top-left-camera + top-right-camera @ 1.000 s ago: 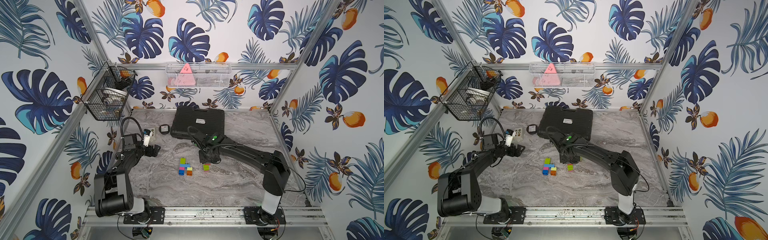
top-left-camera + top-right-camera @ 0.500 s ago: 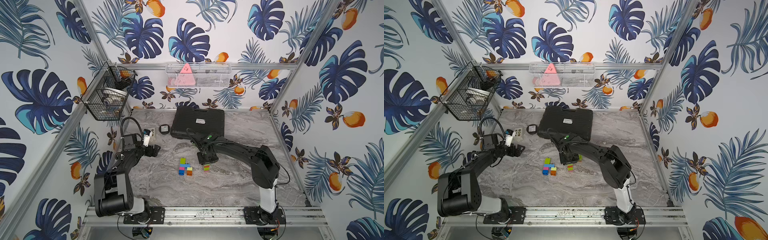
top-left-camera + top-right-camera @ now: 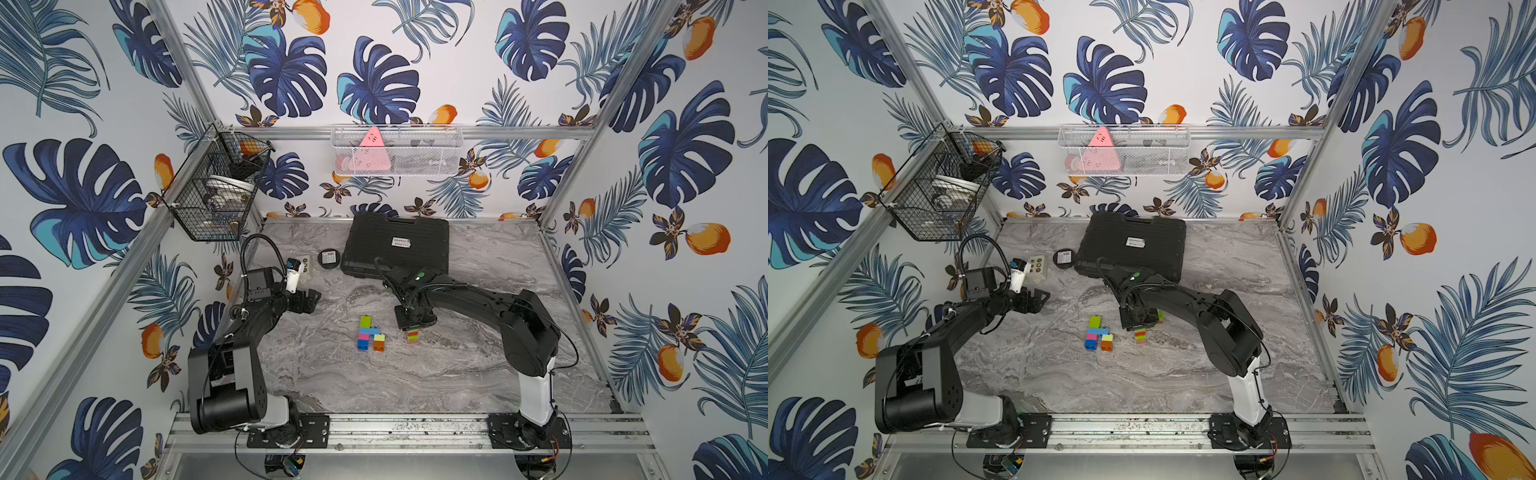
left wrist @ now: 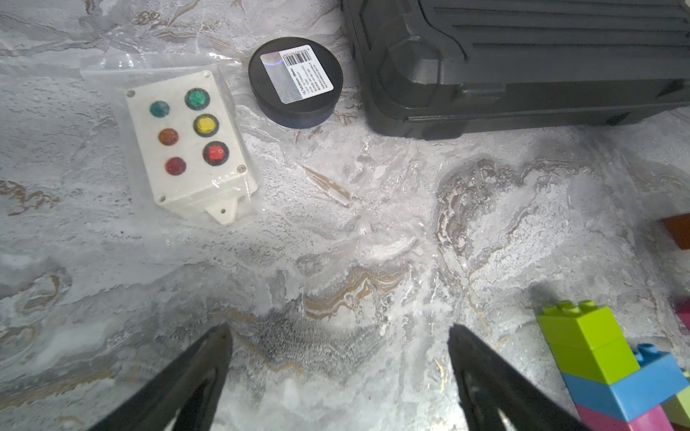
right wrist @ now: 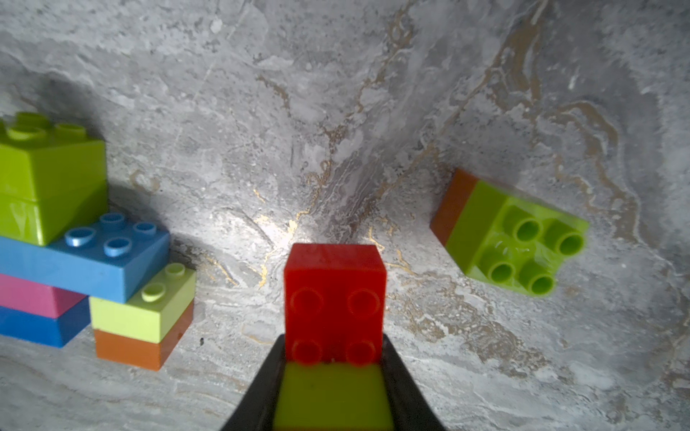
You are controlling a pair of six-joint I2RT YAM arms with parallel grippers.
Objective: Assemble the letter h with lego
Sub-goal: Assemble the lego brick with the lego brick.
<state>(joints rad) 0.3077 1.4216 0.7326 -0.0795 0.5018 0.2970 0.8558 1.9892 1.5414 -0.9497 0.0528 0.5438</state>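
While our right gripper [image 5: 333,345] pinches the red-and-lime stack [image 5: 334,298] between its jaws, we should carry it upright and square to the part-built h [image 3: 367,332] lying flat near the jaws. Our left gripper [image 4: 338,330] gapes empty on the h's far side, free to steady it.

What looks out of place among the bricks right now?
One lime-orange pair stands upright, studs pointing up, apart from the build. The build lies on its side, studs pointing sideways, and the right gripper grips a red-lime stack. Nothing else stands out.
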